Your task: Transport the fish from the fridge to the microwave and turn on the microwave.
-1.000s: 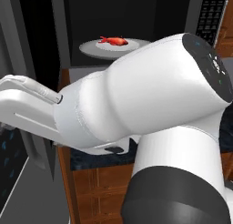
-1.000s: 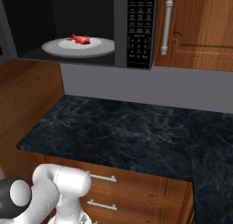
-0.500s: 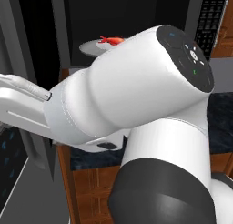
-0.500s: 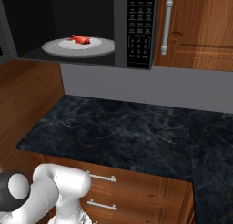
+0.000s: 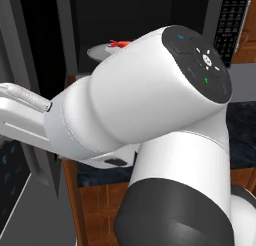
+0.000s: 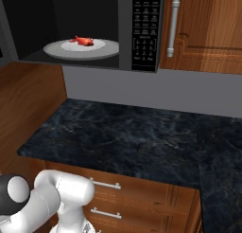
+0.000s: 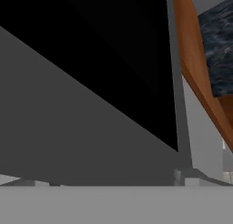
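Small bright red-orange fish (image 6: 82, 40) lies on the round grey turntable (image 6: 106, 50) inside the dark cavity of the grey-framed microwave (image 6: 125, 33), near the plate's middle, a bit toward its back-left. Long axis runs roughly left-right across the cavity mouth in the right base view; which end is the tail is too small to tell. In the left base view only about half of the fish (image 5: 120, 43) peeks over the white arm (image 5: 150, 120), near the turntable's (image 5: 97, 52) middle.

Judgement: transport part looks done, fish is in. Left to do: shut the door, press start on the black button keypad (image 6: 143, 35) on the microwave's right side.

Key relation: arm reaches out to the left and low of the cavity in the left base view, toward the dark microwave door (image 7: 91, 82), whose grey frame and black panel sit very close in the hand view. So the fish is up and to the right of the hand, well apart; the door is the near thing. The dark marble counter (image 6: 132, 137) lies below the microwave.

Gripper: fingertips not clearly visible in the hand view, so can't tell how far open or whether it grips anything. Fish is not in it.

Risk guess: door swing needs a sideways push along the panel edge; keypad is on the far side from the hand.
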Robot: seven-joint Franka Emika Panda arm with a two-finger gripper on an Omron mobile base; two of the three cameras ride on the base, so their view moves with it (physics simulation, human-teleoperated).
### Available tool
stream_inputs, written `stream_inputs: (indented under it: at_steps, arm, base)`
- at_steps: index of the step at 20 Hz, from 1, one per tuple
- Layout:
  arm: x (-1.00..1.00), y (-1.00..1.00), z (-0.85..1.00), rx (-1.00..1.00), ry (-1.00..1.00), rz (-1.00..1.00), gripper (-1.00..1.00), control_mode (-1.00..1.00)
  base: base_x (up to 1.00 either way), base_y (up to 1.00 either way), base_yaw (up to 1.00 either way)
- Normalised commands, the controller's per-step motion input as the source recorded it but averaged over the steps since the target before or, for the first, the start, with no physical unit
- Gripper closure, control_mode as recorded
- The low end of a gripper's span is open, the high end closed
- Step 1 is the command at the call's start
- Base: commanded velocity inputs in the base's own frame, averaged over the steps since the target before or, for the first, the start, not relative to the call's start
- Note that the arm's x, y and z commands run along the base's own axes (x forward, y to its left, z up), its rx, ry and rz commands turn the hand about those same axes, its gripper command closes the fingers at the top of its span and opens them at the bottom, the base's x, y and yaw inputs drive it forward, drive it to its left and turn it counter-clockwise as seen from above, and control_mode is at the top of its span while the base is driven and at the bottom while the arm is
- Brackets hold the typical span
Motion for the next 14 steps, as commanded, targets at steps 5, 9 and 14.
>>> stream_inputs:
  at_steps: [5,9,14]
  arm:
    - [0.07,-0.02,-0.01,-0.04,0.00,-0.06,-1.00,-1.00]
    - [0.19,-0.03,0.00,-0.02,0.00,-0.08,-1.00,-1.00]
    - [0.27,-0.01,0.00,0.00,0.00,-0.08,-1.00,-1.00]
  base:
    - [0.00,0.00,0.00]
    - [0.00,0.00,0.00]
    - [0.00,0.00,0.00]
